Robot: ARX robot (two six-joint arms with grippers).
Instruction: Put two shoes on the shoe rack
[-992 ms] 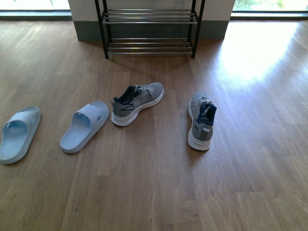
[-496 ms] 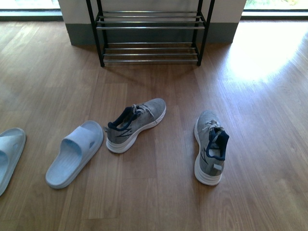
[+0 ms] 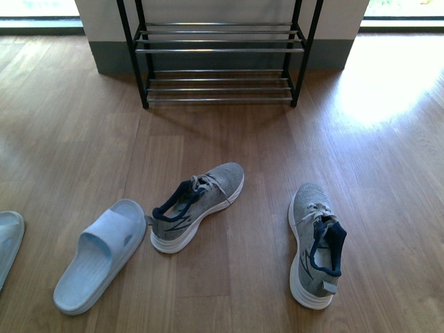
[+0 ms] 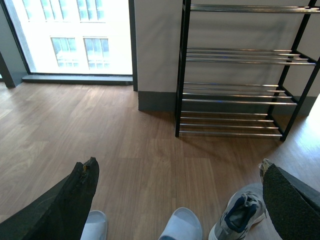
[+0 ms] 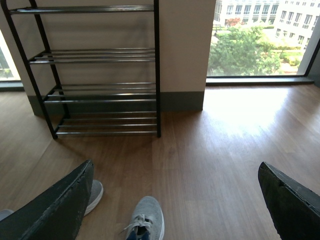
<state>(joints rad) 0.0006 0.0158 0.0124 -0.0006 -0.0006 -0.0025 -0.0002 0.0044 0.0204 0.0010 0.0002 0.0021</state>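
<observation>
Front view puts the shoes nearest, soles down on the floor point(image 3: 229, 291): a pale blue slide point(image 3: 97, 253) at left, its mate point(image 3: 7, 244) cut by the frame edge, the right-hand sneaker point(image 3: 318, 243), then the middle sneaker point(image 3: 198, 205) slightly farther. The left pincer point(image 4: 177, 165) and right pincer point(image 5: 175, 166) hang spread wide and empty above them, seemingly readied for a first grasp. Farthest, the shoe rack point(image 3: 218, 50) stands against the wall point(image 3: 97, 17), its visible tiers bare.

Left gripper point(image 4: 177, 165) gapes wide — both dark fingers point(image 4: 75, 200) far apart, gripping nothing. Right gripper point(image 5: 175, 166) is the same — spread, empty.
</observation>
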